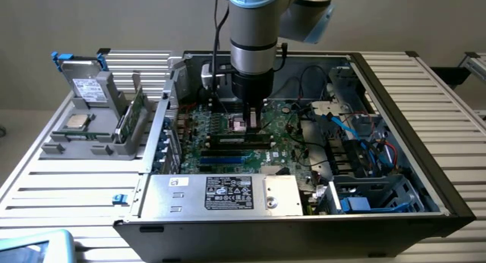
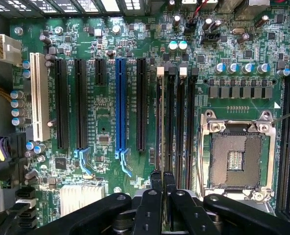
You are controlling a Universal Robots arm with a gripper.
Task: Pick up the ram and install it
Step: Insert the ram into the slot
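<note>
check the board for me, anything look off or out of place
The processor socket on the motherboard is bare, while a silver processor sits in the grey holder outside the case. Nothing else looks askew.

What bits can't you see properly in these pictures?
- Wrist view: the claw is shut, but its black fingers hide whether the ram sits between them.
- Wrist view: the claw's body covers part of the motherboard.
- Exterior view: the arm blocks the spot where the claw meets the board.
- Exterior view: the white label has writing too small to read.
- Exterior view: the green stick in the grey rack is partly hidden by the rack's wall.
</note>
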